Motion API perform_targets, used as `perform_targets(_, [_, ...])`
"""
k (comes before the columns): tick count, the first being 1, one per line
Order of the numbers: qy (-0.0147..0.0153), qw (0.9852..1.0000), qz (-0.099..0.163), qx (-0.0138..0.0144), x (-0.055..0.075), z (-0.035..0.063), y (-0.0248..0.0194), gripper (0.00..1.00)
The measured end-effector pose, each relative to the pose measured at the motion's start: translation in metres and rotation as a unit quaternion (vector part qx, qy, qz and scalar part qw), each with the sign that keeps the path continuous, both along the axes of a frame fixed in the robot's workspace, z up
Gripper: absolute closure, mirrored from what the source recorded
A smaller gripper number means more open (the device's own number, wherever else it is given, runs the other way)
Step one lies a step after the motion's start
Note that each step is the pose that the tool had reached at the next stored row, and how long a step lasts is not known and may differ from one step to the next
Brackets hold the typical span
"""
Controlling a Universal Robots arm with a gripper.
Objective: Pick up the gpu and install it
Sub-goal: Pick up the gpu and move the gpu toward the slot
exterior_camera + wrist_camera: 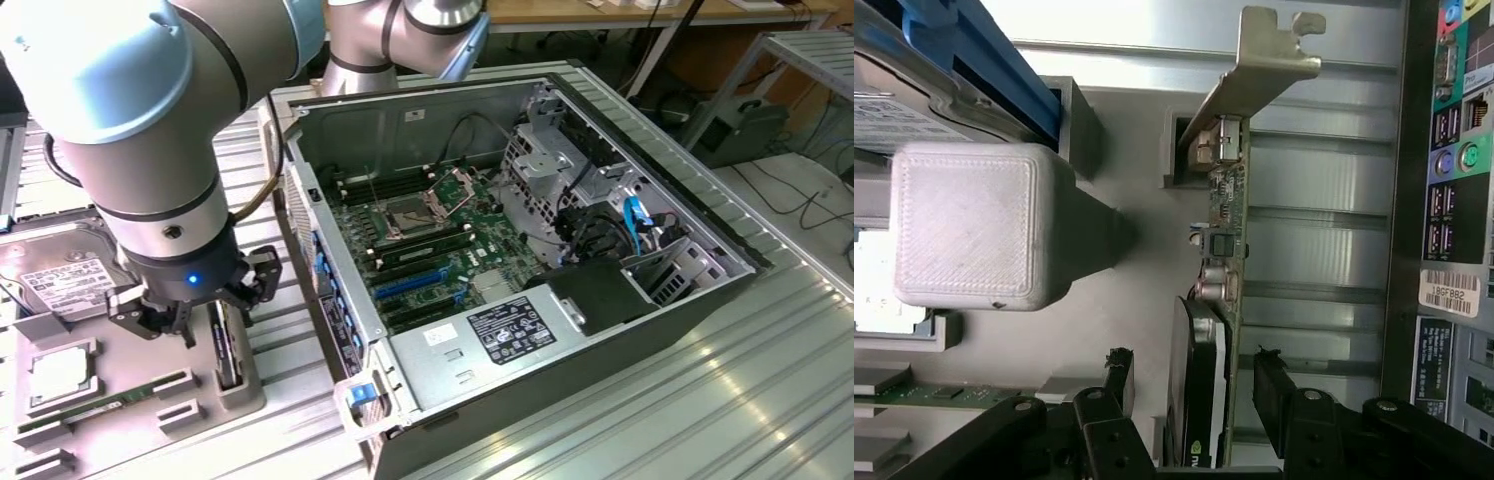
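Exterior view, starting from the exterior view's left: a silver hard drive (60, 285) with a white label lies at the edge of a gray tray (147, 365). On the same tray, nearer the camera, sit a square processor (60, 372) and a narrow green memory stick (100, 407). The pale blue and silver arm (134, 130) comes down over the tray's right side. Its black fingers (160, 322) hang low over the gpu (226, 350), which stands on its long edge in a slot of the tray, just beside the computer case. The case (387, 130) lies on its side with the panel off, the green motherboard (441, 240) exposed inside. Further right, the ribbed metal counter (694, 390) carries everything.

In the wrist view, the gpu (1204, 350) is seen edge-on between the two fingers (1272, 385). They are spread wide, one on each side of the card, with a gap showing between each tip and the card, so nothing is pinched. The card's silver bracket (1259, 75) is at the end farthest from the fingers. A pale gray block (969, 225) rises from the tray beside the card, and the case's rear ports (1454, 160) are on the card's other side.
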State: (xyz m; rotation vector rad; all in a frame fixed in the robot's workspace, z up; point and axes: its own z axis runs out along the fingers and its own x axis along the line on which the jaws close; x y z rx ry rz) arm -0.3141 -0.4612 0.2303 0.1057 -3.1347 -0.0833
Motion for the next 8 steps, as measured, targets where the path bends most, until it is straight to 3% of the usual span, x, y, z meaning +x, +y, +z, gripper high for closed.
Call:
perform_targets(5, [0.0, 1.0, 0.0, 0.0, 0.0, 0.0, 0.0, 0.4])
perform_targets(8, [0.0, 1.0, 0.0, 0.0, 0.0, 0.0, 0.0, 0.54])
